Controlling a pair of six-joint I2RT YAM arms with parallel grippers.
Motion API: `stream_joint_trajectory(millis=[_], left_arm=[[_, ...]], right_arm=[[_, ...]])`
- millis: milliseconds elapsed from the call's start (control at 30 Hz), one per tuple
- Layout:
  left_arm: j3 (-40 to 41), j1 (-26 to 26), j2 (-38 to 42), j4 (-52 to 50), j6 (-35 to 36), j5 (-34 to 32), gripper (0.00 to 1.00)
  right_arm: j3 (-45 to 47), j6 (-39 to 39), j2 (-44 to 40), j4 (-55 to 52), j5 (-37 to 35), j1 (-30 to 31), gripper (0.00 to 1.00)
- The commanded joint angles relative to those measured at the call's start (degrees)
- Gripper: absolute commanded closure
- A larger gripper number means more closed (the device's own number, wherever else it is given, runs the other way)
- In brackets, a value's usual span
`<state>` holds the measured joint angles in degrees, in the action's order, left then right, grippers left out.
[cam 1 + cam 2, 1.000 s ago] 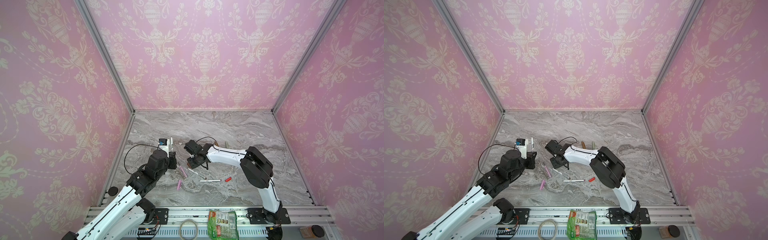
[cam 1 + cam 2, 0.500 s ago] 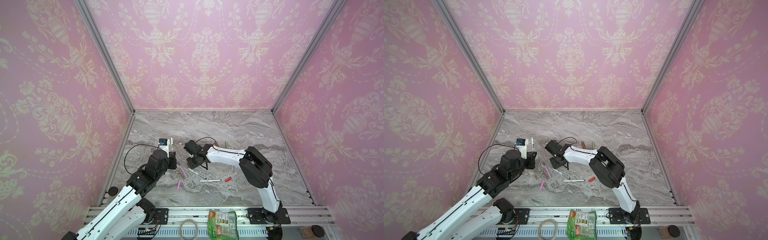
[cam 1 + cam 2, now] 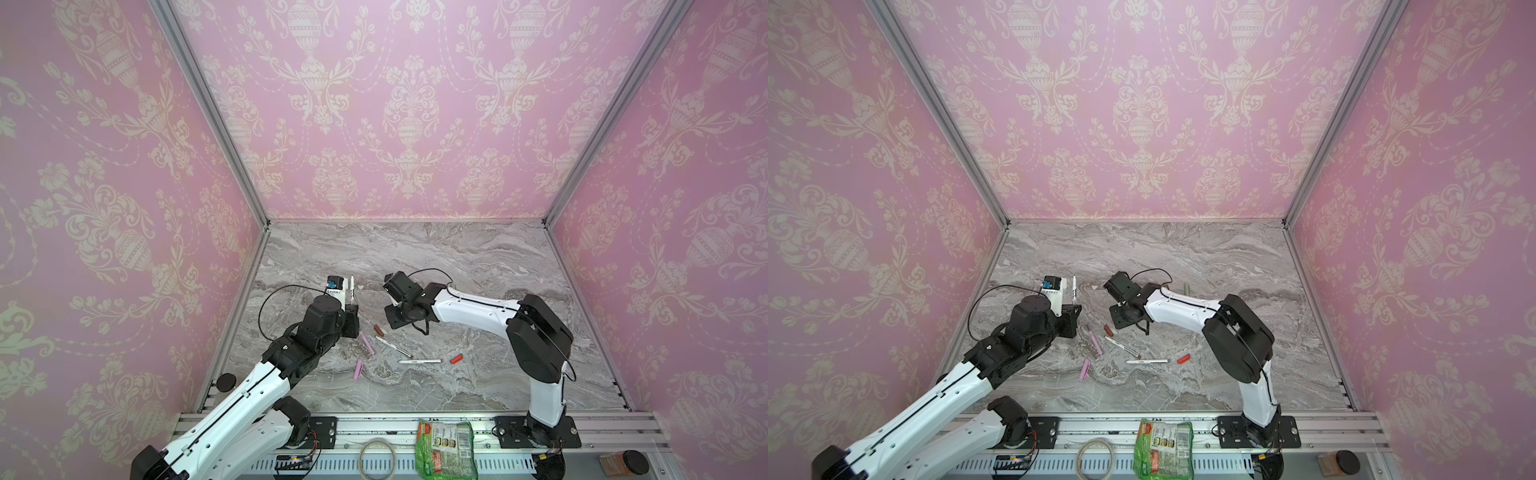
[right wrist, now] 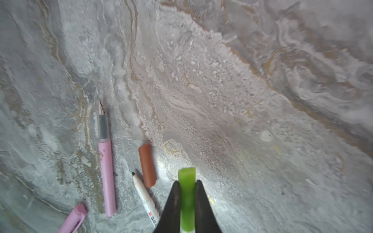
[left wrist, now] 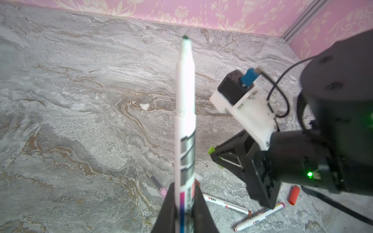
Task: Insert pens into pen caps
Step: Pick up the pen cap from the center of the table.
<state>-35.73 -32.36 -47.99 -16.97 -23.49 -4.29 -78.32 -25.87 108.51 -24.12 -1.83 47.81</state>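
Note:
My left gripper [image 3: 351, 308] [image 5: 184, 203] is shut on a white pen [image 3: 352, 286] [image 5: 185, 113] that stands upright with its dark green tip on top. My right gripper [image 3: 392, 321] [image 4: 187, 184] hangs low over the marble, shut on a bright green pen cap [image 4: 187, 176] [image 5: 211, 149]. On the table between the arms lie a brown cap [image 3: 378, 330] [image 4: 147, 165], a pink pen [image 3: 367, 343] [image 4: 106, 175], a pink cap [image 3: 358, 369] [image 4: 74, 218], two white pens [image 3: 392, 347] [image 3: 419, 361] and a red cap [image 3: 456, 358].
A pale green pen [image 3: 1187, 287] lies behind the right arm's forearm. On the front rail sit a green snack packet [image 3: 446, 449], a ring [image 3: 376, 457] and a brown jar [image 3: 623, 463]. Pink papered walls close in the left, right and back sides.
My right gripper has closed on the green cap. The right arm has visibly moved, and the left still holds its pen upright.

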Motion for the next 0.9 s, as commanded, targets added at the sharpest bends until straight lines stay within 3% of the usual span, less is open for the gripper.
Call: stream_joint_trajectory(millis=[0, 233, 467, 867], left_arm=[[-0.93, 0.47, -2.02, 3.57, 1.09, 6.12, 1.0], [-2.13, -0.52, -11.58, 11.19, -0.37, 17.88, 1.0], [-3.85, -4.83, -20.31, 17.45, -2.04, 21.88, 1.0], [-8.82, -9.85, -29.31, 21.61, -3.67, 27.23, 1.0]], right_arm=[[3.06, -4.79, -7.42, 4.34, 0.65, -2.98, 1.0], [16.59, -15.03, -21.6, 15.89, 5.69, -11.88, 1.0], [21.7, -21.15, -29.94, 20.27, 9.79, -17.85, 1.0], [22.6, -25.7, -28.8, 25.78, 17.45, -18.26, 1.0]])
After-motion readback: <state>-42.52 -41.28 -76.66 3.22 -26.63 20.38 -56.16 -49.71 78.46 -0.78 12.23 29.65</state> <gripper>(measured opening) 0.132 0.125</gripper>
